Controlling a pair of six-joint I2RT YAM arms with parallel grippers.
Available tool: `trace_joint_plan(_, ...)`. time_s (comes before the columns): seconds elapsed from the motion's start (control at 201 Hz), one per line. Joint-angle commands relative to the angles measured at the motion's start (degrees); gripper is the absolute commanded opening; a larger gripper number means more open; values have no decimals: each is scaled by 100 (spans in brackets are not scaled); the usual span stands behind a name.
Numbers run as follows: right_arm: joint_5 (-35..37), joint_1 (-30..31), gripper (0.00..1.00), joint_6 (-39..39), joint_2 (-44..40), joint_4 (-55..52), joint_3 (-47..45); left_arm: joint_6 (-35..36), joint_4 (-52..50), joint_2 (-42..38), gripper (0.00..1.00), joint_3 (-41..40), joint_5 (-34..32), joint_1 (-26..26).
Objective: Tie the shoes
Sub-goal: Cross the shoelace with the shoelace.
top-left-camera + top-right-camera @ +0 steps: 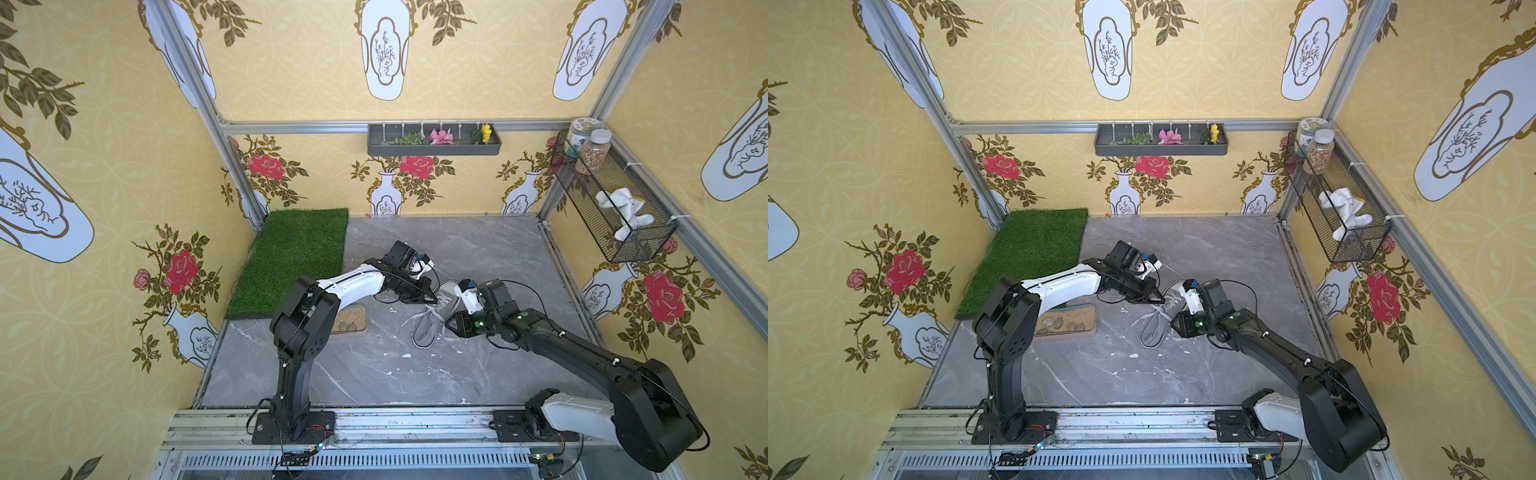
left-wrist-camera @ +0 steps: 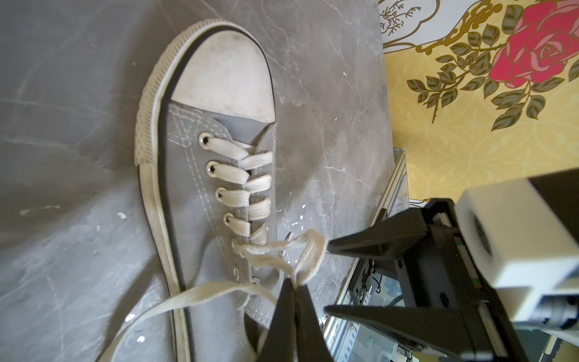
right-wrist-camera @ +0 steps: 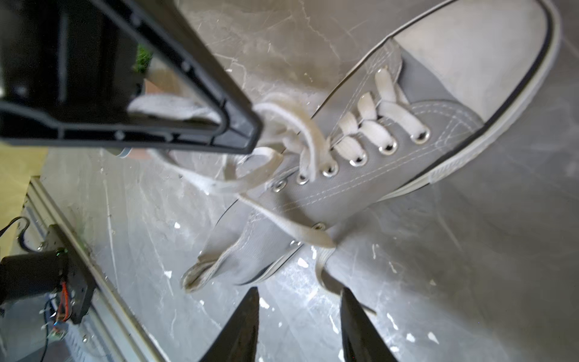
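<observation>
**Left gripper (image 2: 296,282) pinches lace loop over grey sneaker (image 1: 428,330)**

The sneaker lies mid-way across the grey marbled tabletop (image 1: 374,374), toe far and heel near, between the two arms. The left gripper is clamped tight on a loop of the laces (image 2: 313,249) beside the upper eyelets. The right gripper (image 3: 299,291), jaws partly spread and empty, hangs just right of the shoe above a trailing lace end. Bare surface runs along the near edge and far right. The pebble tray (image 1: 1086,318) and grass mat (image 1: 291,257) crowd the left side.
</observation>
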Motion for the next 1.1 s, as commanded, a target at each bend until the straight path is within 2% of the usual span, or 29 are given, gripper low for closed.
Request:
trace_joint_plan(0.0, 57, 46, 43, -95, 284, 899, 23, -49, 103, 23, 0, 17, 129, -6)
trace_joint_plan(0.239, -251, 136, 42, -371, 587, 1228, 131, -49, 101, 48, 0, 37, 146, -15)
trace_joint_plan(0.413, -290, 133, 38, -470, 757, 1182, 232, -36, 93, 39, 0, 41, 127, -15)
trace_joint_plan(0.801, -453, 140, 7, -400, 566, 922, 46, 21, -10, -4, 0, 93, 4, -15)
trace_joint_plan(0.946, -497, 142, 1, -384, 414, 798, -27, 45, -49, 13, 0, 151, -38, -15)
trace_joint_plan(1.09, -431, 138, 0, -385, 243, 537, -20, 105, -119, 17, 0, 193, -45, -6)
